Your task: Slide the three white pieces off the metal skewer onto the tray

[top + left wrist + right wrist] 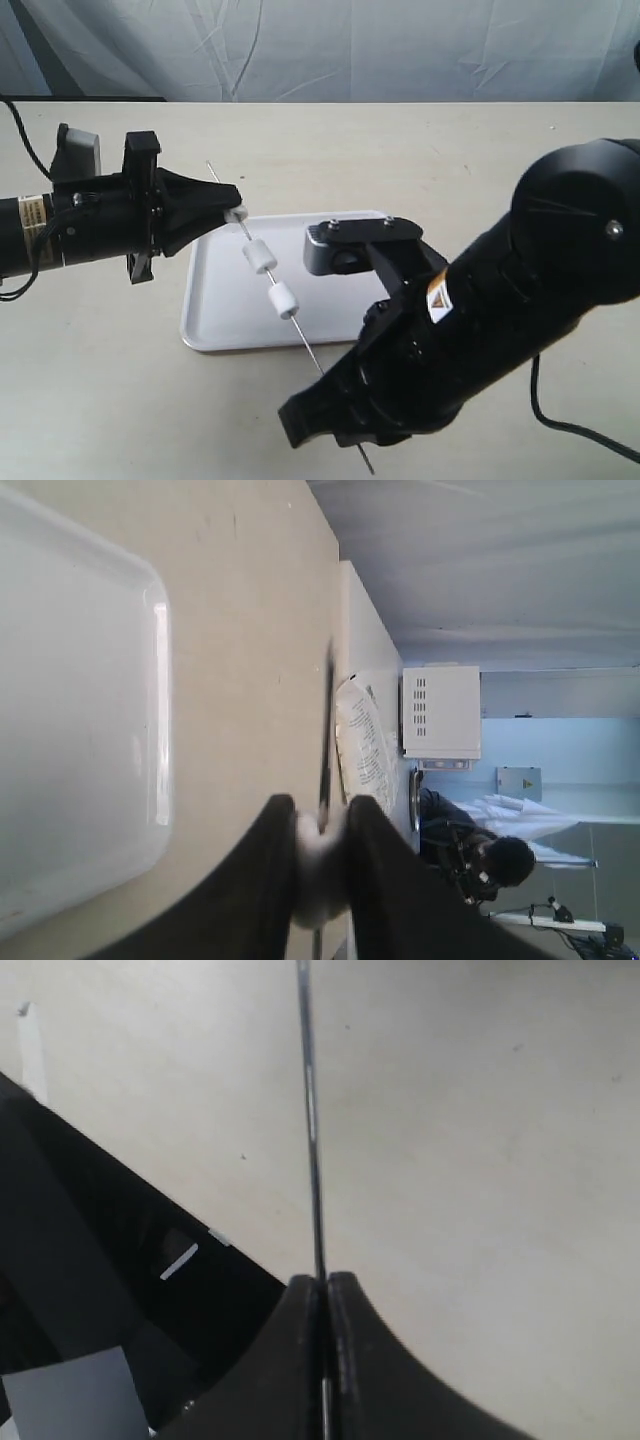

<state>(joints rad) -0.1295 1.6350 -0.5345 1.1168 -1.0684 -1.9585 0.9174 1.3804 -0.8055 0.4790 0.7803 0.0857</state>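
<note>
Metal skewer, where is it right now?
Exterior view, centre: the metal skewer slants above the tray, its lower end pinched by the right gripper, while the left gripper grips the top white piece.

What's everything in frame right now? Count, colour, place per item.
white pieces: 3, white, threaded on the skewer above the tray; the top one sits between the left gripper's fingers
metal skewer: 1, grey, slanted over the tray, lower end clamped
tray: 1, glossy white, on the table under the skewer
table: 1, beige
curtain: 1, pale grey, behind the table
cables: 2, black, at the table's far left and lower right
left gripper: 1, black, closed on the top white piece
right gripper: 1, black, shut on the skewer
</note>
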